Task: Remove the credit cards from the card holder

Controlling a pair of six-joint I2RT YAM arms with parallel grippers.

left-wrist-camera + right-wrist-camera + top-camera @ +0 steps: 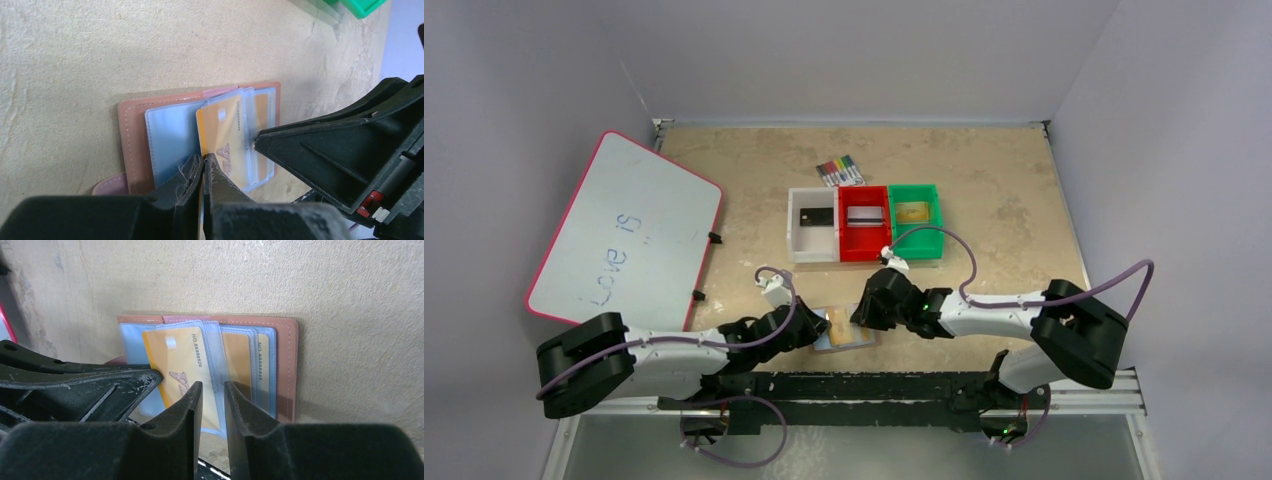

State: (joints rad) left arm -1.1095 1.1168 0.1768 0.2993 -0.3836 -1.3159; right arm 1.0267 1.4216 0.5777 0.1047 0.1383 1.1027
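**Card holder open at the near edge, both end effectors at its sleeves**

The card holder (287, 365) lies open and flat on the bench (994, 170), near the edge between my two arms. Its cover is tan-brown with a stitched border. The clear sleeves inside look pale blue and glossy. Gold shows behind the plastic in three places. One gold card (182, 365) sits askew to the rest, printed with a number line and a dark logo. I cannot tell if it is inside its sleeve or partly out.

On my left end effector (202, 165), the jaws are pressed almost together at that card's left edge. I cannot tell whether they pinch an edge. My right end effector (213, 395) has a narrow gap, with its tips over a sleeve leaf beside the askew card. I cannot tell whether it grips. Both are matte black and scuffed.

Further up the bench, three small open bins touch in a row:
- The white bin (796, 245) holds a dark card (814, 216).
- The red bin (864, 248) holds a silver-grey card (864, 218).
- The green bin (934, 215) holds a gold-toned card (911, 211).

Just behind the bins is one pack of coloured markers (839, 170). At the left lies a red-rimmed whiteboard (624, 235) with "Love is" handwritten on it. The bench surface is mottled beige and rough.
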